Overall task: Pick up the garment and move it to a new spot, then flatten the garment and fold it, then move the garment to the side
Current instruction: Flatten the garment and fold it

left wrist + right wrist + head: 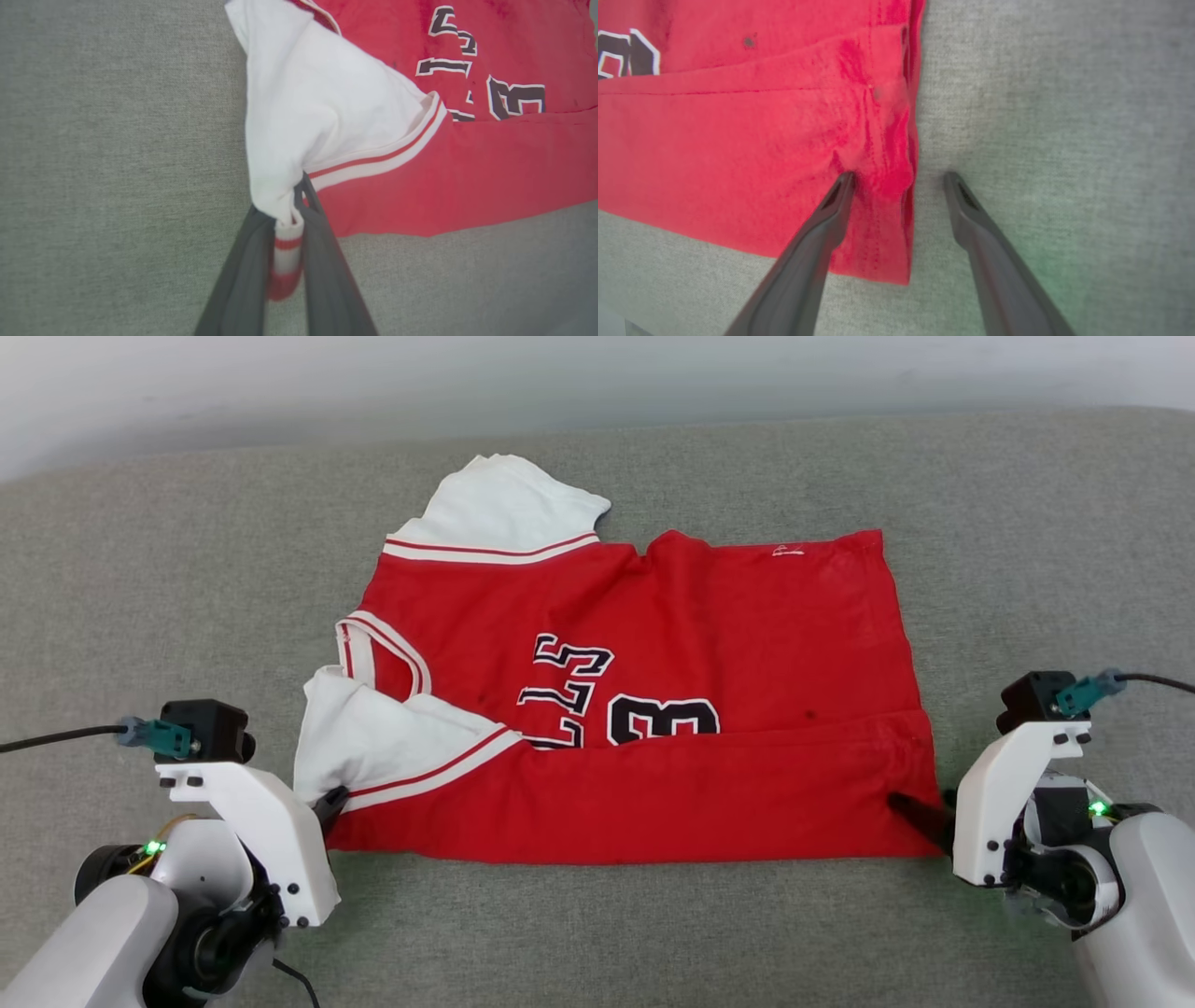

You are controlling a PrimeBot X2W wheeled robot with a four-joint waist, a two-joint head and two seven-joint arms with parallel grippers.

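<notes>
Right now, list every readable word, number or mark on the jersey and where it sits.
"3": black, white-outlined digit on the front of the red jersey, its lower part tucked under the folded flap.
"LL": partial. Black letters beside the digit, turned sideways, the rest covered by the fold, so the whole word cannot be read.
Small white mark at the jersey's far edge: too small to read.

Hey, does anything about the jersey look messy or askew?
The garment isn't flat: its near edge is folded over the number, and the near white sleeve is bunched, its cuff pinched in the left end effector.
</notes>
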